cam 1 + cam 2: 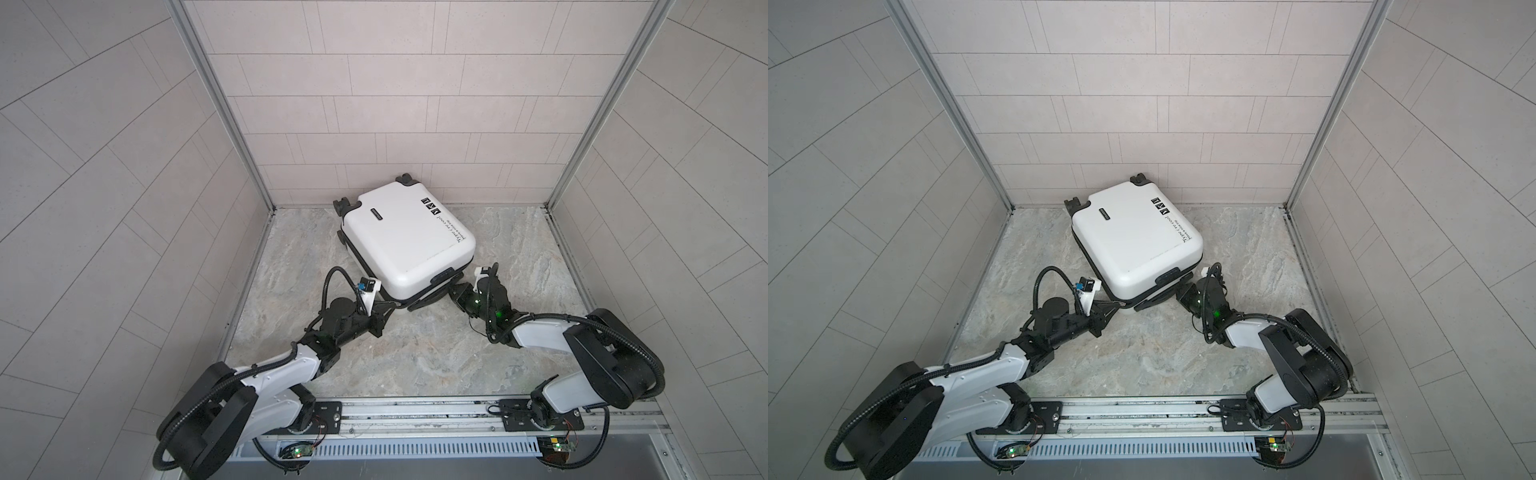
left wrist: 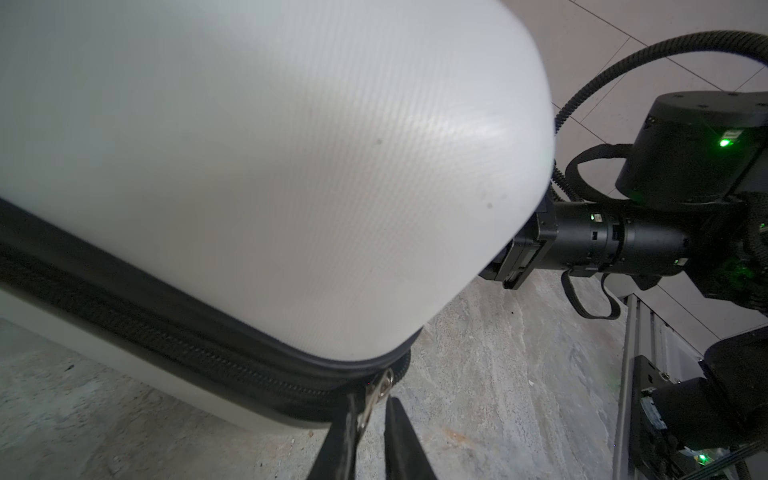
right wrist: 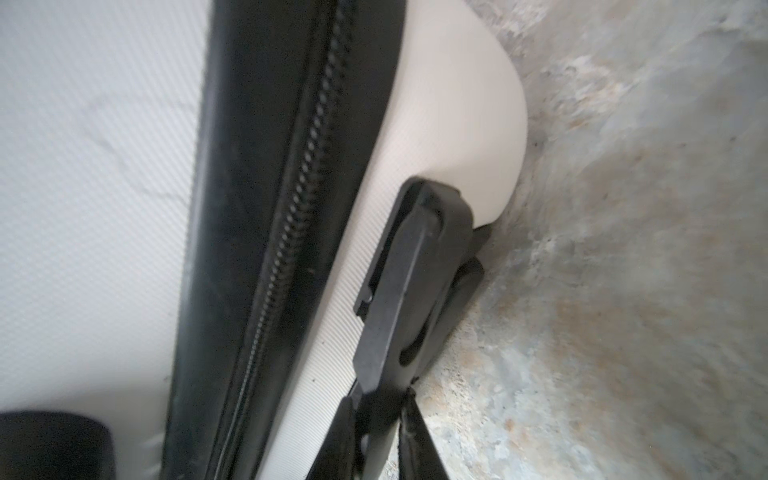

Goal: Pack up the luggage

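Note:
The luggage point(image 1: 407, 237) point(image 1: 1133, 241) is a white hard-shell suitcase. It lies flat and closed on the marble floor, turned at an angle, with its wheels toward the back wall. My left gripper point(image 1: 397, 304) point(image 1: 1121, 304) is at its near left corner. In the left wrist view the metal zipper pull point(image 2: 376, 395) sits between the nearly closed fingers of that gripper point(image 2: 373, 409), against one of them. My right gripper point(image 1: 451, 289) point(image 1: 1177, 291) is at the near side. In the right wrist view it point(image 3: 380, 401) is shut on the end of the black handle point(image 3: 411, 266).
Tiled walls point(image 1: 374, 104) close in the floor point(image 1: 395, 357) at the back and both sides. A metal rail point(image 1: 415, 409) with both arm bases runs along the front. The suitcase wheels point(image 1: 343, 204) stand close to the back wall. The right arm point(image 2: 623, 241) shows in the left wrist view.

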